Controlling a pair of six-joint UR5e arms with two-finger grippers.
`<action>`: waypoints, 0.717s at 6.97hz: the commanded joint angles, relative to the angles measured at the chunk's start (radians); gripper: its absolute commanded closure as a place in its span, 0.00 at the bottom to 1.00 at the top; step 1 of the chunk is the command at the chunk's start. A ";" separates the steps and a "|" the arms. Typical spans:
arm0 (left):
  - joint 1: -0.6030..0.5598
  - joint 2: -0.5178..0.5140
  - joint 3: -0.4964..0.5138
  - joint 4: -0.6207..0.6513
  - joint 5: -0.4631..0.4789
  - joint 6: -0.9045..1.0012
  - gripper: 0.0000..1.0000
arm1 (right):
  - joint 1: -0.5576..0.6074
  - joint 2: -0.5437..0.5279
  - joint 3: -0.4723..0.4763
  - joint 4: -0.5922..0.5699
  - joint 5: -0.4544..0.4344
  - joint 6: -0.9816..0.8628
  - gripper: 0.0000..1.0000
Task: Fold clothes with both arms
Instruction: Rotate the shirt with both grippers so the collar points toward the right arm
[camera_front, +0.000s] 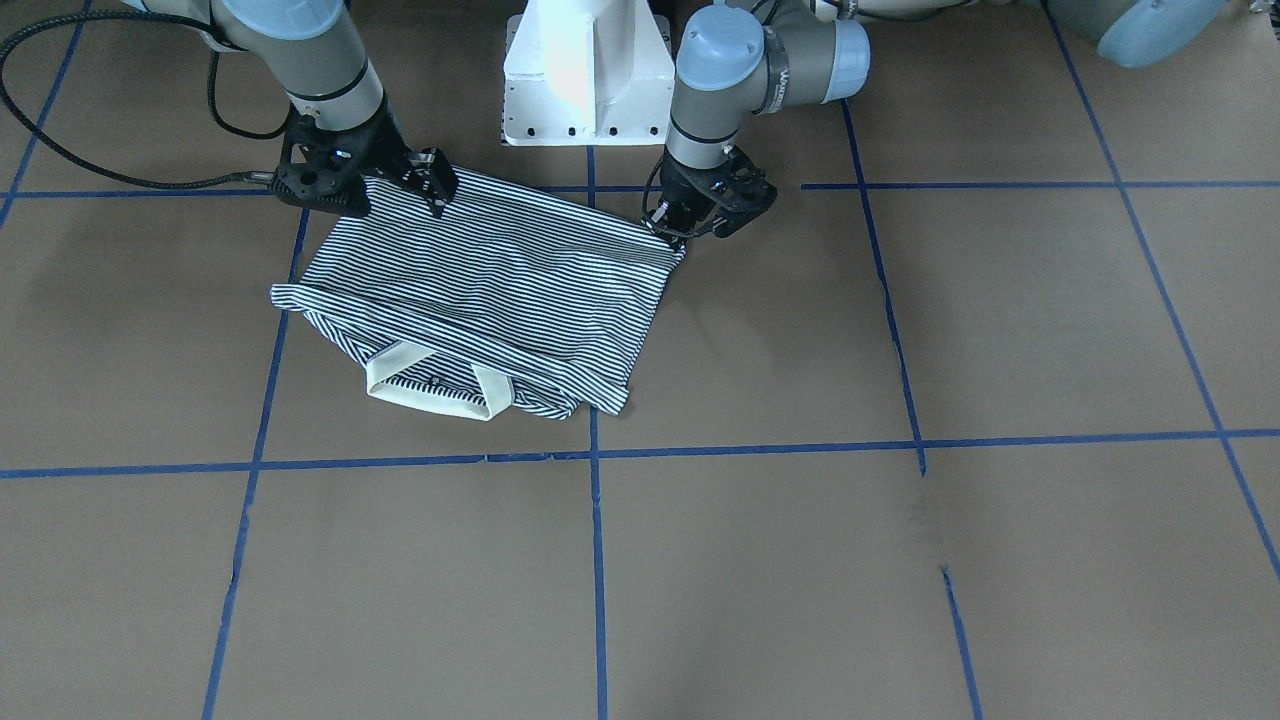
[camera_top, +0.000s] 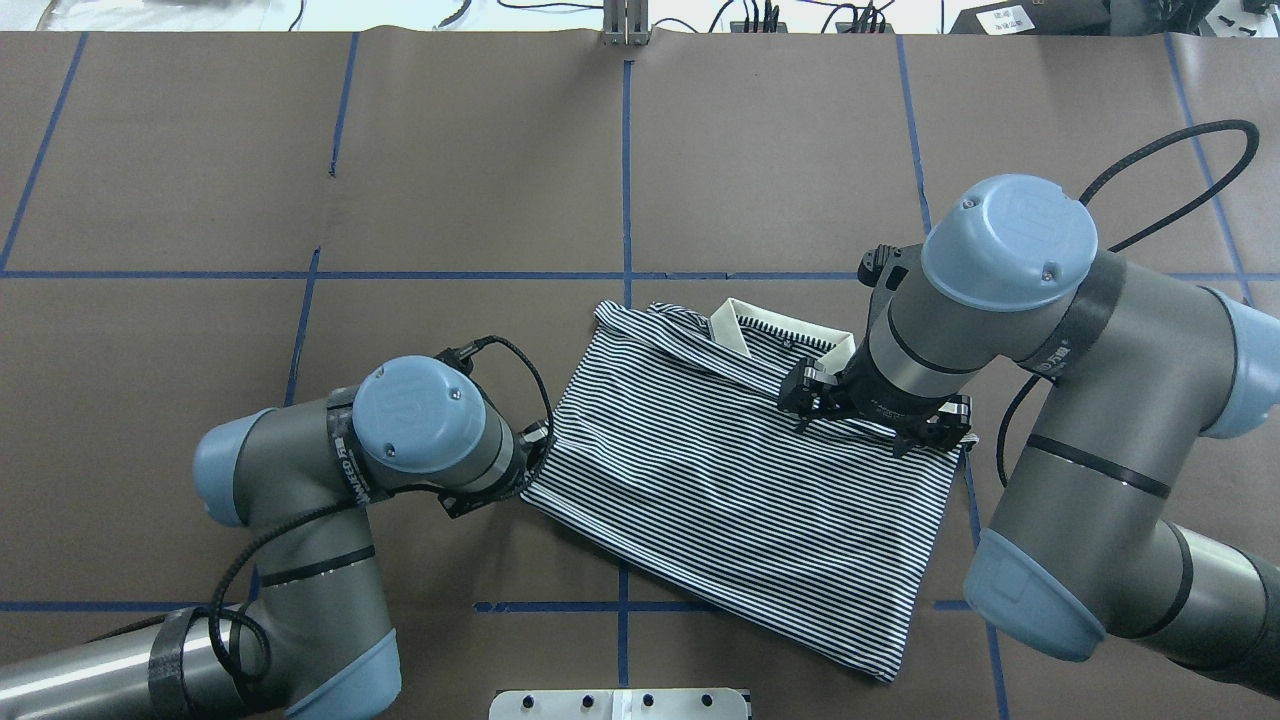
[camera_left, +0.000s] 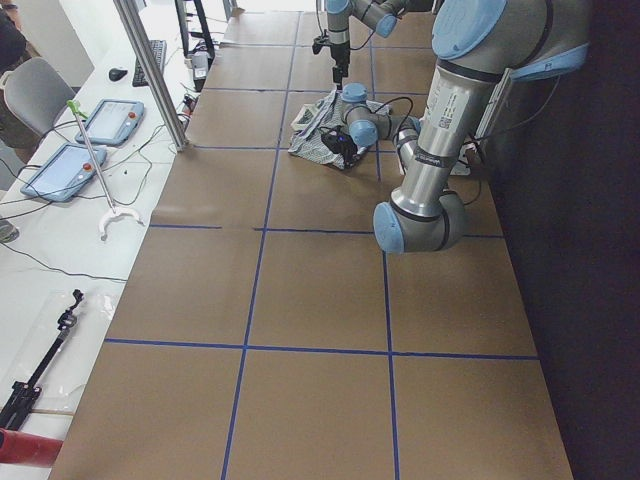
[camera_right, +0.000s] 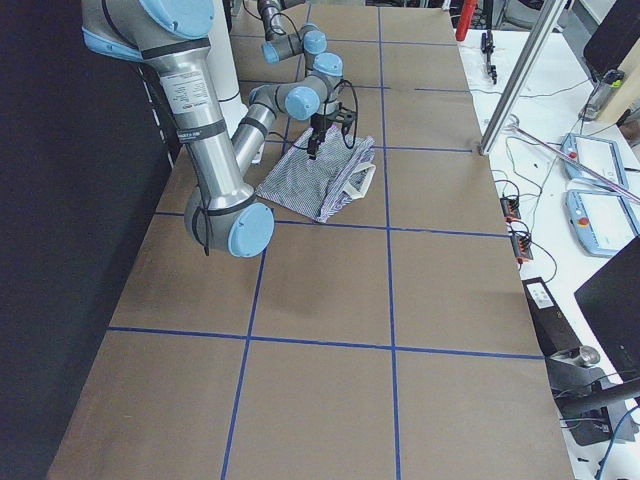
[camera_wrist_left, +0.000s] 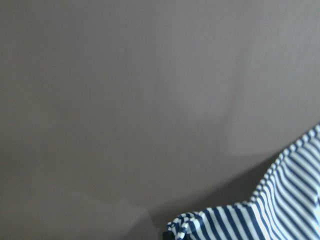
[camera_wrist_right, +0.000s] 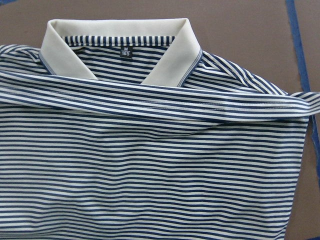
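Striped polo shirt (camera_top: 740, 480) lying between both tools — left tool (camera_front: 680, 226) pinching its corner, right tool (camera_front: 425, 185) open above the far end.

The polo shirt (camera_front: 490, 290) is a soft knit cloth with fine navy-and-white stripes and a matt surface that creases and ripples. Its collar (camera_wrist_right: 67, 47) is a plain cream ribbed knit, also matt; a small woven label (camera_wrist_right: 125, 51) sits below it. The table (camera_front: 900, 560) is covered in matt brown paper, slightly wrinkled at the seams, marked with strips of smooth blue tape (camera_front: 597, 560). The arms (camera_top: 1090, 400) are brushed grey metal with a dull sheen, fitted with smooth, semi-gloss light-blue plastic caps (camera_top: 1008, 240). The cables (camera_top: 1180, 170) have a black braided, rough-looking sheath. The base pedestal (camera_front: 588, 70) is glossy white painted metal.
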 joint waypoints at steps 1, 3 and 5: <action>-0.090 -0.010 0.026 0.017 0.073 0.114 1.00 | 0.002 0.002 0.002 0.026 -0.001 0.001 0.00; -0.212 -0.096 0.169 -0.002 0.086 0.276 1.00 | 0.005 -0.001 0.001 0.087 -0.014 0.001 0.00; -0.292 -0.205 0.384 -0.163 0.087 0.396 1.00 | 0.000 0.002 -0.002 0.122 -0.055 0.000 0.00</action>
